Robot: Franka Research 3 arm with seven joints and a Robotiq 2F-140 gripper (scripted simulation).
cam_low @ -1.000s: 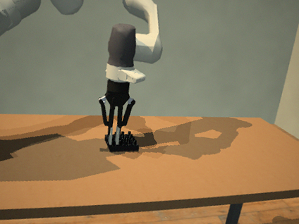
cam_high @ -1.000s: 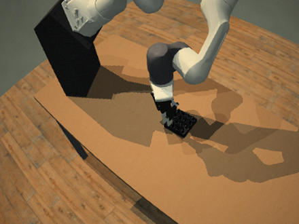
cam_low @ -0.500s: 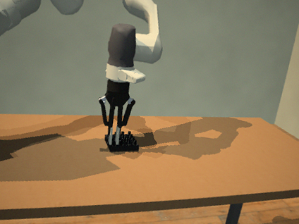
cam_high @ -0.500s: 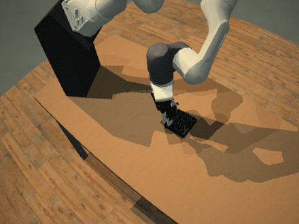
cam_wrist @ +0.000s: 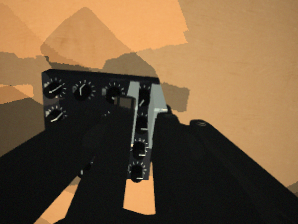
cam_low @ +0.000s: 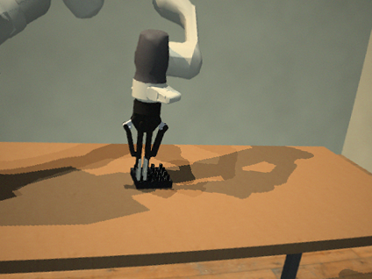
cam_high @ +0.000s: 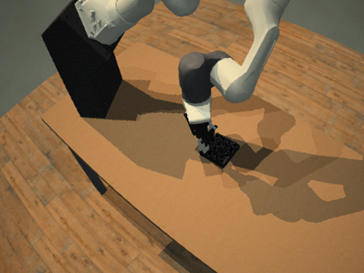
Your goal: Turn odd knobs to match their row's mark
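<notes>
- The knob box (cam_low: 153,181) stands on its feet near the middle of the tabletop (cam_low: 264,195), partly in the arm's shadow.
- The gripper (cam_low: 142,172) hangs straight down from the arm (cam_low: 152,55), and its tips reach into the knobs along the box's left edge as the exterior view shows it.
- The jaws are clenched almost fully, and I judge them to be pinching one knob (cam_wrist: 141,99) in that edge column. The wrist view shows the column running up the narrow gap between the two dark fingers.
- Which knob this is cannot be read: the printed names and the socket side are too small or hidden.
- The relation that matters is that the knob's axis is vertical and lies directly below the jaws, in line with the wrist's own axis. The coming turn is therefore a pure wrist rotation with no sideways travel.
- The neighbouring knobs sit just beside the fingers, so any drift risks nudging one that must keep its mark.
- The white lines on the row mates (cam_wrist: 84,90) are visible but too small to compare with confidence.
</notes>
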